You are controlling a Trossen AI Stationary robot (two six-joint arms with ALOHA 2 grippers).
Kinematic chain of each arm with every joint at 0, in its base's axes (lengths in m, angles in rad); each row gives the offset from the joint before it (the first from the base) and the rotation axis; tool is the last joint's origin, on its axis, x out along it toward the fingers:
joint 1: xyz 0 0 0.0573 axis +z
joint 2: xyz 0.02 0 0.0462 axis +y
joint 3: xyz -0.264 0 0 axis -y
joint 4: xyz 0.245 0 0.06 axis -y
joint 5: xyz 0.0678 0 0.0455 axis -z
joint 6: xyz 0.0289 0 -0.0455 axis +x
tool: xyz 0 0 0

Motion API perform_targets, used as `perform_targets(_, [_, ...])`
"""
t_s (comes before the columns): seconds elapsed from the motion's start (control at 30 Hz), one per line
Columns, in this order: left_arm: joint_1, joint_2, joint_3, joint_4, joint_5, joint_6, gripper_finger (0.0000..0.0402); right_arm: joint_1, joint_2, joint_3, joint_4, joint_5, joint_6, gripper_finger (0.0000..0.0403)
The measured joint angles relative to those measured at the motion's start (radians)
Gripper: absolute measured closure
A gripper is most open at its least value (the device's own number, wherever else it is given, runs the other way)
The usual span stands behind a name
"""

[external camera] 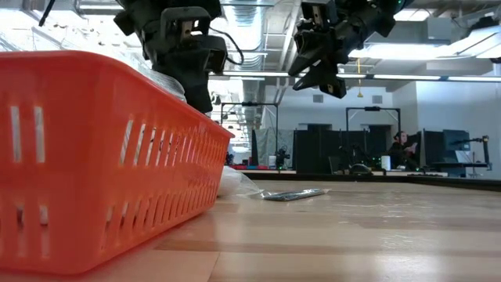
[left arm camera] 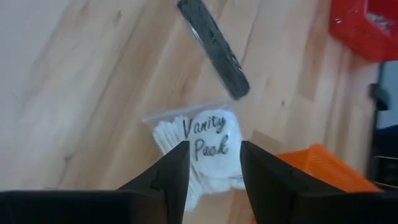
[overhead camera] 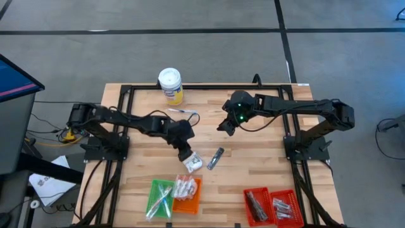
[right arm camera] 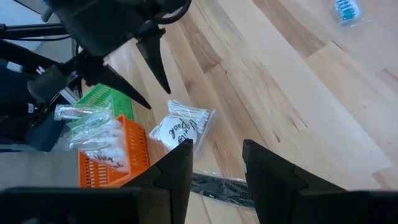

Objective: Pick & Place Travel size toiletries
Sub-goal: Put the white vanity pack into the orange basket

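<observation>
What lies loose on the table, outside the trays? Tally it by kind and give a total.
White-lidded tub: 1
White packet: 1
Dark comb: 1
Clear-wrapped stick: 1
Total: 4

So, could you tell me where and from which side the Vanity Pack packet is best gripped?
Probably from straight above, across its round white end. The Vanity Pack packet lies flat on the table, so its sides offer little to pinch. The left gripper hangs over it, fingers apart, astride the print.

Tub (overhead camera: 170, 85), green (overhead camera: 154, 197)/orange (overhead camera: 193, 201)/red (overhead camera: 250, 211) trays
</observation>
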Motion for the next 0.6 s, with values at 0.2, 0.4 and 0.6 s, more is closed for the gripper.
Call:
perform_targets(0.2, [-0.069,0.000,0.000,-0.001,-0.137,0.018,0.0270,0.000,0.000,0.000,-0.001,-0.025,0.000,0.0269])
perform_targets(0.4, [-0.079,0.010,-0.002,-0.003,-0.137,-0.020,0.0270,0.010,0.000,0.000,0.000,-0.029,0.000,0.0269])
perform_targets(0.6, [-0.070,0.034,-0.060,0.002,-0.066,-0.085,0.0270,0.026,0.000,0.000,0.007,-0.026,-0.015,0.0269])
